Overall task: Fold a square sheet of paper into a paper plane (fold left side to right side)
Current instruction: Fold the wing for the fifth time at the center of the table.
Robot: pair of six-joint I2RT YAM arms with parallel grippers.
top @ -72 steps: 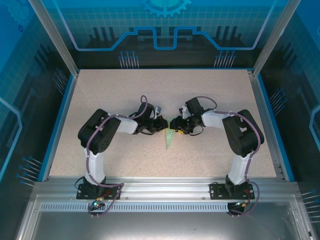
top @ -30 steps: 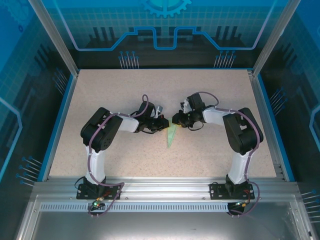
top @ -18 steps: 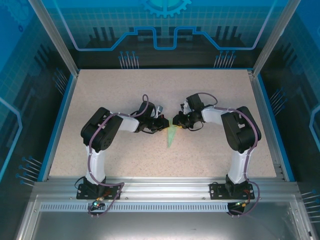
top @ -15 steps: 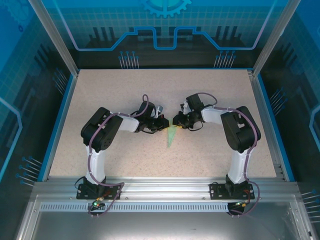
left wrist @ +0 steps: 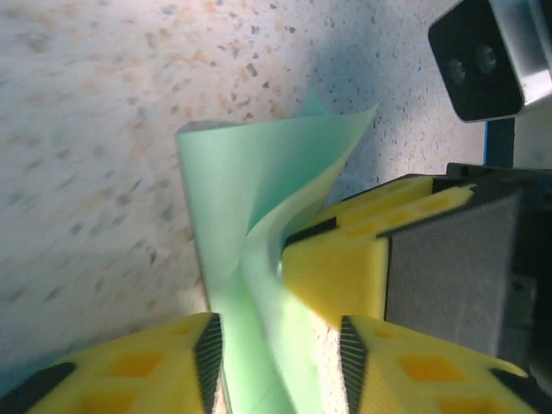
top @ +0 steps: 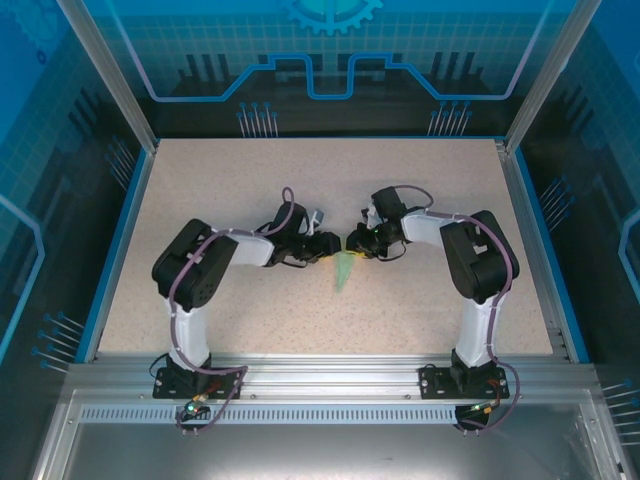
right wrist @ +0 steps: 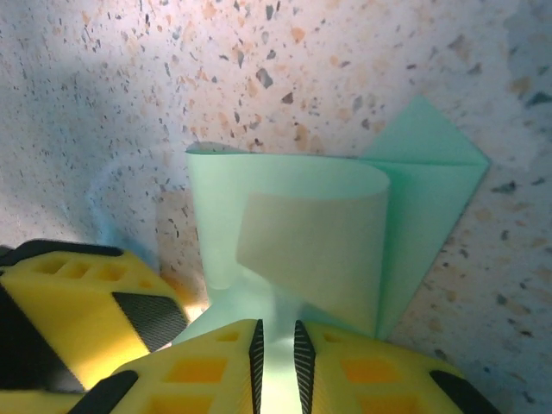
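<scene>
Closest in, the right gripper is clenched on the paper plane. Its pads nearly meet, with a pale mint layer pinched in the slit between them. Just beyond those tips the paper rises in a loose curl, one flap rolled over and not pressed flat. Farther out, a triangular corner lies on the speckled table.

Beside the right tips, on their left, sits a yellow finger of the left gripper. Its jaws stand apart, released, and the folded layers pass through the gap without being squeezed.

Seen from above, both claws meet nose to nose over the wide end of the dart, whose point trails back toward the arm bases.

The likely trouble is that only one pinch anchors thin paper. A pull from the right claw could drag the whole plane or tear it at the pads. If the curl is flattened as it lies, the crease may land askew. The fingers are also crowded enough to knock each other.
</scene>
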